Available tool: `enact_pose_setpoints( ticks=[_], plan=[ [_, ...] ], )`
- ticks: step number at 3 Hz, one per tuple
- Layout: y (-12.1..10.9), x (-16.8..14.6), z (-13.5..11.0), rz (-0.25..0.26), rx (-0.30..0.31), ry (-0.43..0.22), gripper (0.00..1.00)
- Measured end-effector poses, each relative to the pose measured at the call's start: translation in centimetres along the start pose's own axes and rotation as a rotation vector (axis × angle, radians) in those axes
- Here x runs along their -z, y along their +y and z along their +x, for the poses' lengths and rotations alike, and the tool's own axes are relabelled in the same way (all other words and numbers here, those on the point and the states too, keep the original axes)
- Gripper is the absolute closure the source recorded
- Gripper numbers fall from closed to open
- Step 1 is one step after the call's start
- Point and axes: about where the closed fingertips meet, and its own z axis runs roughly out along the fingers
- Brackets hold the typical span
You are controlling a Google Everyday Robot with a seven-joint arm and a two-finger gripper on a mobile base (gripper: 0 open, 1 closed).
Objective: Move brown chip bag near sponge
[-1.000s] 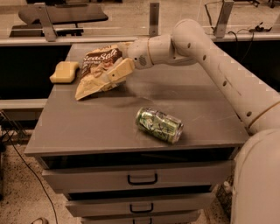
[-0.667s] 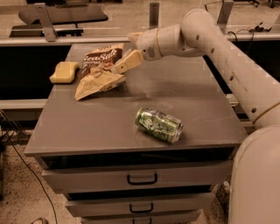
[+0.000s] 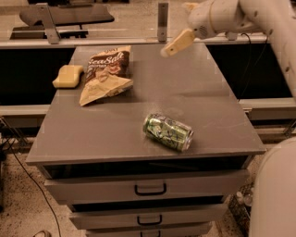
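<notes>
- Three loose things are lying on the grey cabinet top (image 3: 203, 92); the sponge (image 3: 68, 76) is the leftmost, sitting flat near the far left corner with its long side running roughly left to right.
- Just to the right of it, the brown chip bag (image 3: 105, 74) is lying crumpled on the far left part of the top. Its left edge is coming right up against the sponge, though whether the two are touching cannot be told.
- The bag's long axis is running mostly front to back, slanting a little: the dark brown end with the white script is pointing toward the far edge, and the tan lower half is spreading toward the near left, its corners fanning out sideways.
- Nearer the front and right of centre, a crushed green soda can (image 3: 167, 132) is resting on its side, well apart from the bag, its long axis running from far left to near right and its silver end facing the near right.
- Above the far right part of the top, the gripper (image 3: 178, 30) is hanging in the air with its fingers (image 3: 178, 42) spread and nothing between them, well clear of the bag.
- The white arm (image 3: 259, 14) is reaching in from the upper right corner.
- Below the top, stacked drawers (image 3: 150, 189) with dark handles are facing the camera.
</notes>
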Motion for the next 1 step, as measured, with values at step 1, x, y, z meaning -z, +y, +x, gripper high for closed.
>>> enact_pose_setpoints(
  ticks=[1],
  plan=[
    [-0.34, 0.03, 0.25, 0.007, 0.005, 0.011, 0.00]
  ],
)
